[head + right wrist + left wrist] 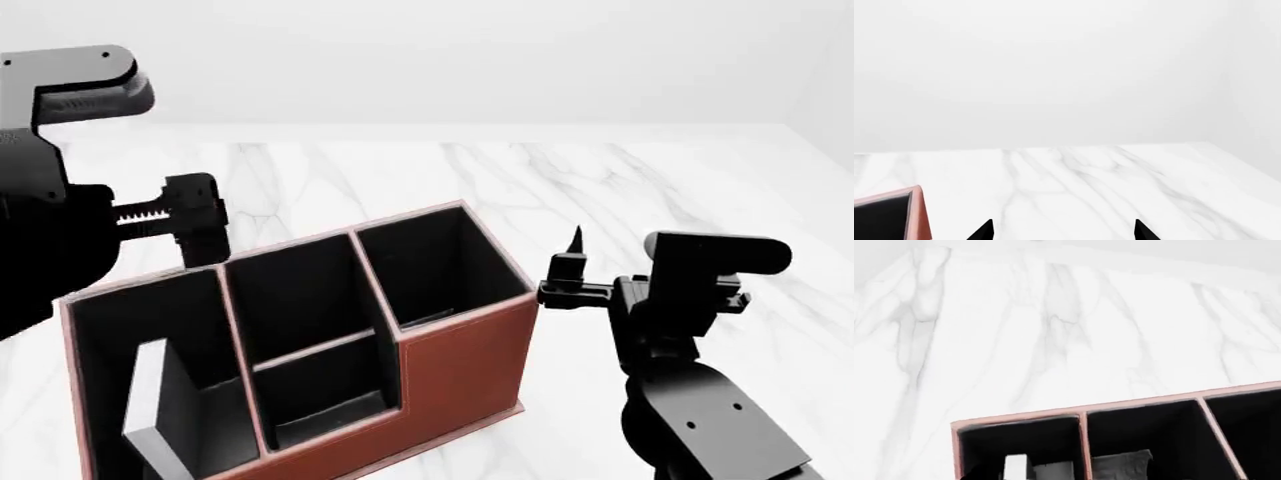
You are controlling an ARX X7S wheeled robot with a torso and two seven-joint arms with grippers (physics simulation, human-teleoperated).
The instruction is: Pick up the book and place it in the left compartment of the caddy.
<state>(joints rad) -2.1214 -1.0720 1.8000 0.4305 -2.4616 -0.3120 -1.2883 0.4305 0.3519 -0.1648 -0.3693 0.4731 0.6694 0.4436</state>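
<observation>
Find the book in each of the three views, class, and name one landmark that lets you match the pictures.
Head view: the book stands in the caddy's left compartment, lower left of the picture.
Left wrist view: a white sliver of it shows at the bottom edge, inside a slot.
Right wrist view: not in it.
Shared landmark: the caddy's pale rim, visible in all three.

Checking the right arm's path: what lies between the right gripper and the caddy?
Nothing. The head view shows only bare marble table between the right gripper and the caddy; the right wrist view shows the same bare stretch.
</observation>
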